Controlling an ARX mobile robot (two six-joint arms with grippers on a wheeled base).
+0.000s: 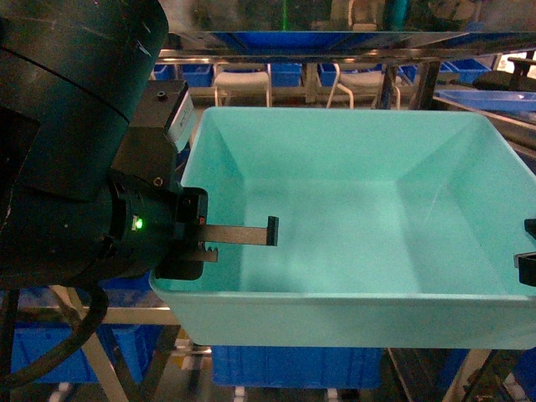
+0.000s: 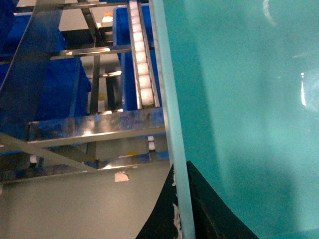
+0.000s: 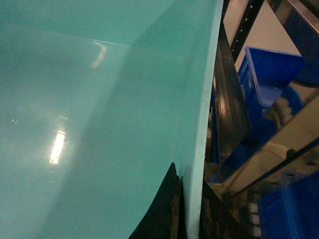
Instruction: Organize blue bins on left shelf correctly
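Left end effector point(image 1: 243, 239) clamps the near-left wall of the turquoise bin point(image 1: 352, 209); right end effector point(image 3: 192, 209) pinches the right rim. Bin held level, above the royal-blue crates point(image 1: 293, 368). Keep both arms synchronized, push far onto the shelf point(image 2: 94, 127) rollers point(image 2: 142, 69).

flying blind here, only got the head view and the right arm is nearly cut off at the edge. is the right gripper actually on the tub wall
Observer: Yes. In the right wrist view the right gripper straddles the rim of the aqua tub, one finger on each side of the wall.
Operator: and the left one, same grip
Observer: Same. The left gripper has its dark fingers on both sides of the tub's left wall.
Operator: anything under the left side
Observer: A white roller track of the steel shelf runs beside that wall, with dark blue crates behind it.
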